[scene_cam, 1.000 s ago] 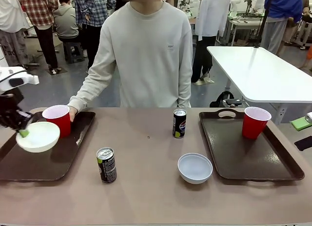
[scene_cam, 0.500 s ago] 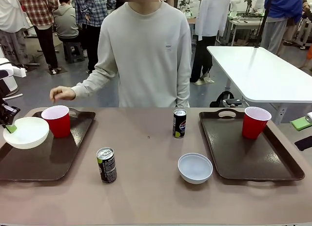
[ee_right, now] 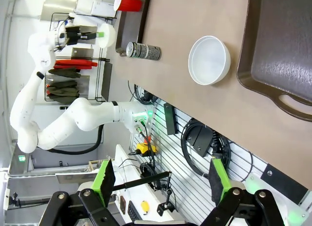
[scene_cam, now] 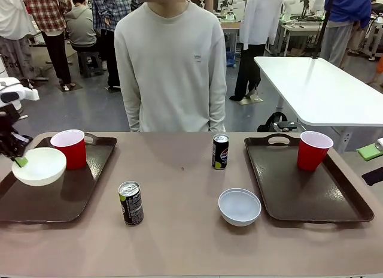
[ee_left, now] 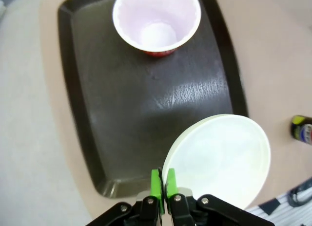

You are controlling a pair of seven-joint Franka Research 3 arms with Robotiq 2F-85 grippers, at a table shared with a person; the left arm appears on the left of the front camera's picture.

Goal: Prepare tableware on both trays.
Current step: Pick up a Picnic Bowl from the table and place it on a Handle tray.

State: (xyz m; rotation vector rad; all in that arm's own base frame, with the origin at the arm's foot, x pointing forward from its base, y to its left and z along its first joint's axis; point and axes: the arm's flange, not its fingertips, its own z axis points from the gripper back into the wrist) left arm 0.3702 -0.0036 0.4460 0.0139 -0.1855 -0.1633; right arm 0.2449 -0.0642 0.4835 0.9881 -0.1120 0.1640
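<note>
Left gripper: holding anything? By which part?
Yes. The left gripper is shut on the white bowl, pinching it by the rim at the left edge. The right gripper is open and holds nothing.

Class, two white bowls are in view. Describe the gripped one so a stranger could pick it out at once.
Find the dark brown tray on the robot's left side, with a red cup at its far edge. Over its left part, the left gripper pinches a white bowl by the rim. The other white bowl sits free on the bare tabletop.
</note>
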